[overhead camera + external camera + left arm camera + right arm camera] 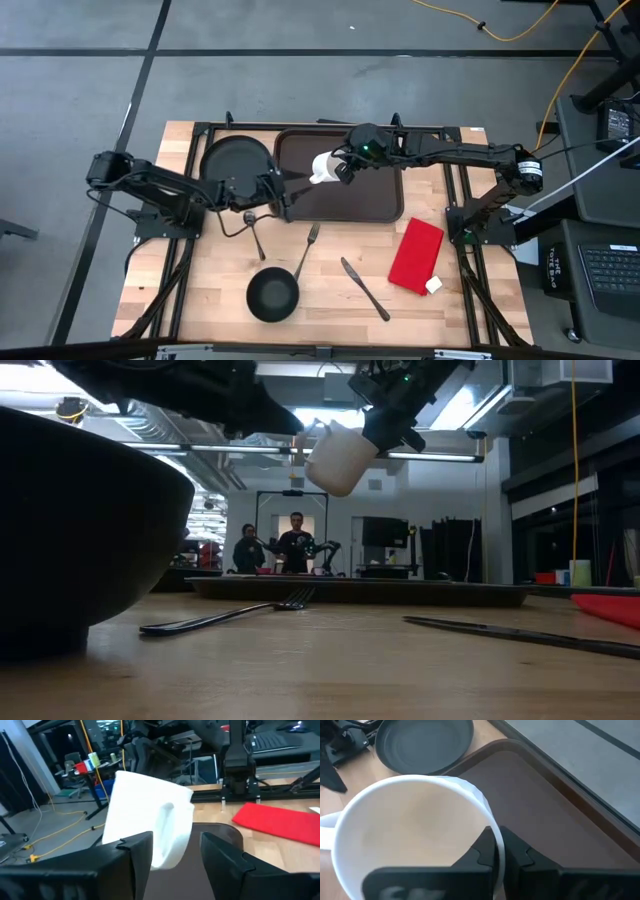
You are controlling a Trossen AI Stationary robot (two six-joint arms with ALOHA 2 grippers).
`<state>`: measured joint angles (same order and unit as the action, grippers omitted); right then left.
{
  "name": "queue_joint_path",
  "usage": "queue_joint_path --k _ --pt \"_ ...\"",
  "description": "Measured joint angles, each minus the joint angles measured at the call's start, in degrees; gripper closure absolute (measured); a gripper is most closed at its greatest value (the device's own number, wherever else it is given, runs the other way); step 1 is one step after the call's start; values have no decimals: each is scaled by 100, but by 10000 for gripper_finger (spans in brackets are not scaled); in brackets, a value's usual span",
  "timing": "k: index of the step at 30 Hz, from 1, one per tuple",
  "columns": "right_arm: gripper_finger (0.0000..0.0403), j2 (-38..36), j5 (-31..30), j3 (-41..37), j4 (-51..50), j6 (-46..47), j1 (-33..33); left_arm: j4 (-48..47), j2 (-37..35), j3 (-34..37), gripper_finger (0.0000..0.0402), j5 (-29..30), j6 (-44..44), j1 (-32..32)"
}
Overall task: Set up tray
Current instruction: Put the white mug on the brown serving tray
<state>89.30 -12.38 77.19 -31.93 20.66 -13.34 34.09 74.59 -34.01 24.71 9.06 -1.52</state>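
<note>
The right gripper (345, 166) is holding a white mug (325, 167) in the air over the left part of the tray (380, 200), which is lying at the far middle of the wooden table (200, 290). The right wrist view is showing what the overhead camera cannot: the fingers (487, 851) are clamped on the mug's rim (415, 782), one inside and one outside the wall, with the tray's brown floor (540, 810) directly beneath. The low view is showing the mug (340, 458) hanging tilted, well clear of the tray (400, 592). The left gripper (283, 188) is sitting at the tray's left rim, its fingers (222, 857) standing apart and gripping nothing (the mug (150, 815) is filling the view just ahead of them). A black plate (236, 160) is lying beside the tray's left edge.
</note>
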Motion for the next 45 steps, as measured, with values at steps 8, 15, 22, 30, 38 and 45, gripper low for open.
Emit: queue_joint_path --k 8,15,22,30,38,45 --pt "391 1 -4 -2 2 -15 0 -7 563 -362 244 348 280 0" --pt "391 64 -37 -9 58 5 0 -20 752 -619 244 903 660 -60" --pt "391 74 -205 -9 74 5 -11 -105 743 -650 244 1416 857 -267" --pt "391 74 -216 -9 111 5 -11 -217 743 -650 244 1624 891 -267" --pt "391 74 -216 -9 110 72 -11 -372 743 -650 251 1679 864 -251" --pt "391 74 -277 -9 108 158 -11 -376 743 -650 260 1679 865 -251"
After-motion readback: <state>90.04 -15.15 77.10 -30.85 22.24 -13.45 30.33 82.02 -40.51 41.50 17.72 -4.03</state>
